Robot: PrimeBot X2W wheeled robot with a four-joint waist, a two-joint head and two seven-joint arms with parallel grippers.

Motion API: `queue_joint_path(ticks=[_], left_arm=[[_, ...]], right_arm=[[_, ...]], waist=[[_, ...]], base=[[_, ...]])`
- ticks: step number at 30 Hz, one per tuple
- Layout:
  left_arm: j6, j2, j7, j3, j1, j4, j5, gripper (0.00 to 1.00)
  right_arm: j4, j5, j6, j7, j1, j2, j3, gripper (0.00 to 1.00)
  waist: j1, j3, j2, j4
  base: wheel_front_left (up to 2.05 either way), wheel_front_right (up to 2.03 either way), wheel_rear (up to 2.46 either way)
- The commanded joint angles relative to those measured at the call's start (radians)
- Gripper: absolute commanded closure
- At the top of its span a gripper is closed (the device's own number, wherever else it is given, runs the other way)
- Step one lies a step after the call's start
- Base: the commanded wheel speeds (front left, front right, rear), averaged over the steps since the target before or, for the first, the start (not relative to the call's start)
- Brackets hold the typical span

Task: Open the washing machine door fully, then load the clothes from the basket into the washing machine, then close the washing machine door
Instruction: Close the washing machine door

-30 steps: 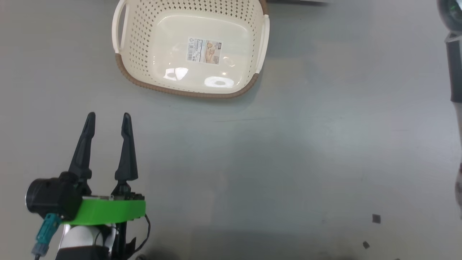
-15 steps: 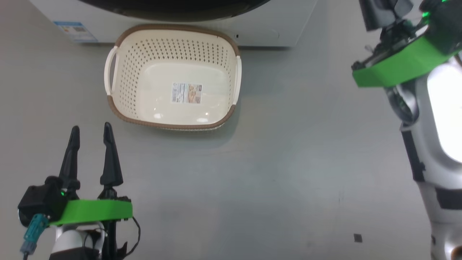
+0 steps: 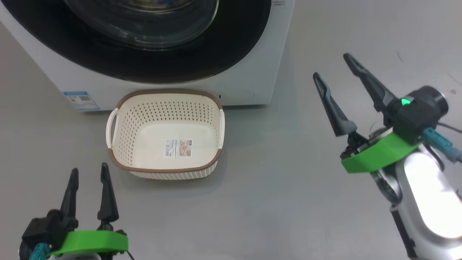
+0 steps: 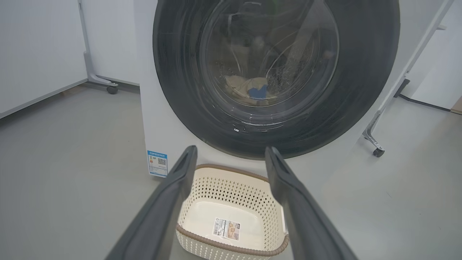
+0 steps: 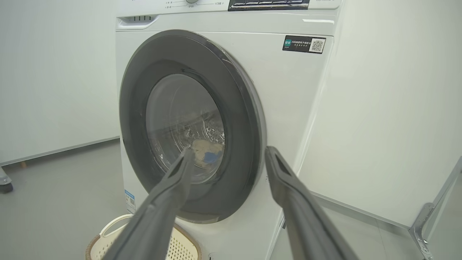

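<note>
Open grey floor (image 3: 288, 198) lies right of the small cream perforated plastic basket (image 3: 124, 126), set just before the big white front-loading washing machine (image 5: 288, 90). Its round black-ringed glass door (image 4: 177, 72) is shut flush, cream-and-blue clothes (image 4: 249, 88) behind the glass. The left gripper (image 3: 89, 167) and right gripper (image 3: 331, 65) hover spread, apart from everything. Blue corner label (image 3: 81, 100) and black QR sticker (image 5: 304, 44): unreadable.

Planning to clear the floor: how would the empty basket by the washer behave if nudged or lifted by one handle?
The basket is empty perforated plastic, so probably light and fairly stiff. Low and wide on the smooth floor, it would likely slide, not tip. Held by one white handle, it would probably hang tilted.
</note>
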Motion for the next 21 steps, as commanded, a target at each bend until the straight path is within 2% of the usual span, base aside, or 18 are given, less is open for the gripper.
queue_joint_path(ticks=[1, 11, 21], left_arm=[[0.001, 0.01, -0.007, 0.04, 0.003, -0.025, -0.004, 0.0], [0.009, 0.01, -0.007, 0.055, 0.067, -0.018, -0.011, 0.0], [0.011, 0.01, -0.007, 0.056, 0.091, -0.006, -0.008, 0.0]], right_arm=[[-0.041, 0.003, 0.003, 0.0, 0.024, -0.011, 0.01, 0.0], [-0.082, 0.003, 0.003, 0.0, 0.232, 0.009, -0.042, 0.0], [-0.09, -0.009, 0.003, 0.0, 0.333, 0.062, -0.126, 0.0]], waist=[[0.0001, -0.041, -0.0001, -0.012], [0.0001, -0.103, -0.0001, -0.037], [0.0001, -0.125, -0.0001, -0.06]], base=[[0.0, 0.0, 0.0], [0.0, 0.0, 0.0], [0.0, 0.0, 0.0]])
